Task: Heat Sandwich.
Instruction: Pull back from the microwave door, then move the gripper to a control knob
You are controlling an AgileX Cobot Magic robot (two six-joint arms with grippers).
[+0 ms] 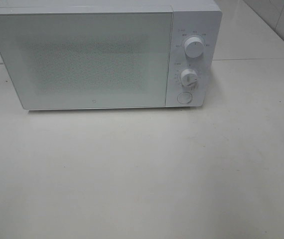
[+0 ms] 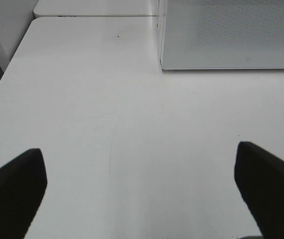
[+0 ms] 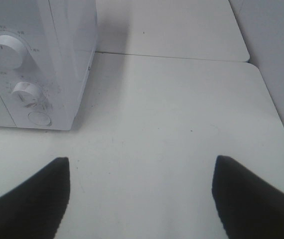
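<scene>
I see no sandwich in any view; it may sit behind the shut door of the microwave [image 1: 92,57], upper frame. My left gripper [image 2: 139,167] and right gripper [image 3: 142,167] gape wide, empty, over the bench [image 1: 142,174]; the microwave's round button [image 1: 184,97] lies nearer my right

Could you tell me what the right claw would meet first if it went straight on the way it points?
Probably only the table: the right claw points over its bare surface, and the microwave stands off to one side. Depth is hard to judge.

Table [image 1: 142,174] front open — shut microwave [image 1: 92,55] blocks rear.
</scene>
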